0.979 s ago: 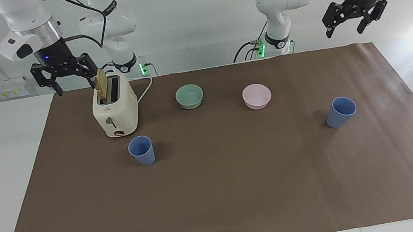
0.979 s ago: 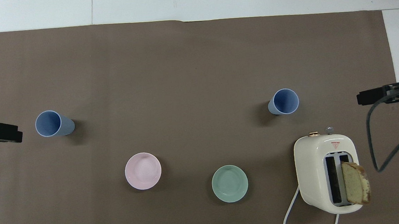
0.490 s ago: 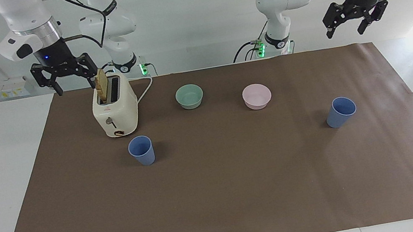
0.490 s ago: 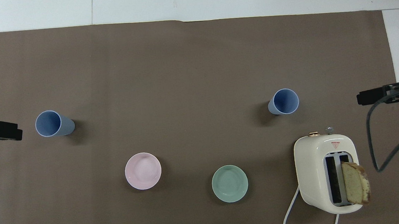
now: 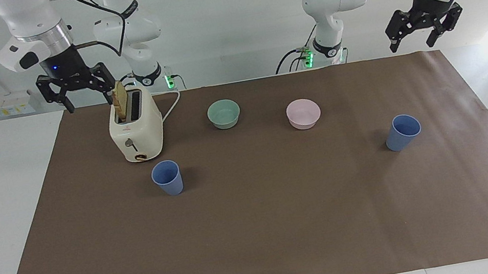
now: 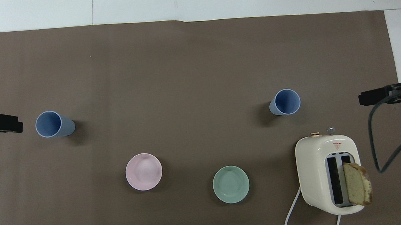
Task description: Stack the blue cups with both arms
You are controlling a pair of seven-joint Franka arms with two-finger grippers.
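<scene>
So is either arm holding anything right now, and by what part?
Nothing is held. Left gripper and right gripper hang open in the air; both blue cups stand untouched.

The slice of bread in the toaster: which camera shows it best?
The overhead view: the bread slice shows its whole broad face, standing in one toaster slot. The facing view gives only its narrow top poking out.

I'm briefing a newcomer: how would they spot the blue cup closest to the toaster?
Find the cream toaster with a bread slice at the right arm's end. Just farther from the robots stands a small blue plastic cup. Its twin stands alone toward the left arm's end.
</scene>
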